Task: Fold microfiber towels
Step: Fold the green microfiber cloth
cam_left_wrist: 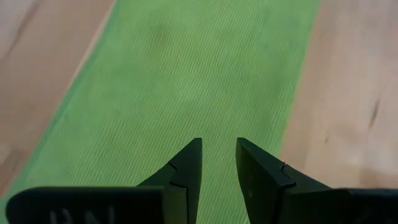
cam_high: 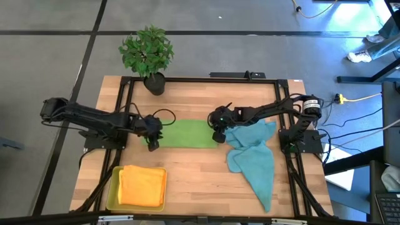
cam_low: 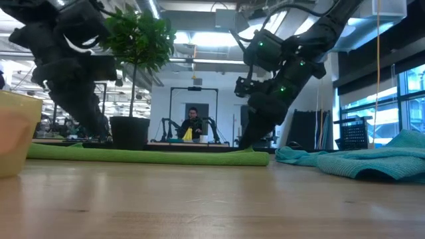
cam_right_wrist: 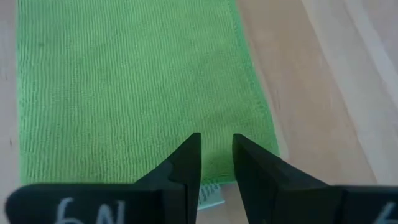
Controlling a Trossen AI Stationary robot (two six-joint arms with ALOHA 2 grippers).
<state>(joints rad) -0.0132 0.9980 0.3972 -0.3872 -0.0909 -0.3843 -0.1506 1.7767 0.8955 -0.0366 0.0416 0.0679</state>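
A green towel [cam_high: 185, 133] lies flat at the middle of the table as a long strip folded over, left to right; it also shows in the low view [cam_low: 146, 155]. My left gripper [cam_high: 152, 145] stands low over its left end [cam_left_wrist: 186, 74], fingers a little apart. My right gripper [cam_high: 218, 137] stands low over its right end [cam_right_wrist: 124, 81], fingers a little apart, near the edge with a small white label [cam_right_wrist: 210, 196]. A crumpled teal towel lies right of it. A folded yellow-orange towel [cam_high: 142, 185] lies in the yellow tray [cam_high: 111, 194]. My left gripper points down at the green towel's left end [cam_left_wrist: 211, 124]; I cannot tell whether the fingertips touch the cloth. My right gripper points down at the towel's right end [cam_right_wrist: 214, 118], close to its edge; I cannot tell whether the fingertips touch the cloth.
A potted plant [cam_high: 149, 53] stands at the table's far edge, left of centre. The tray sits at the near left corner. The teal heap [cam_low: 372, 162] fills the right side. Bare wood lies near the front middle. A person [cam_low: 192, 123] sits in the room beyond.
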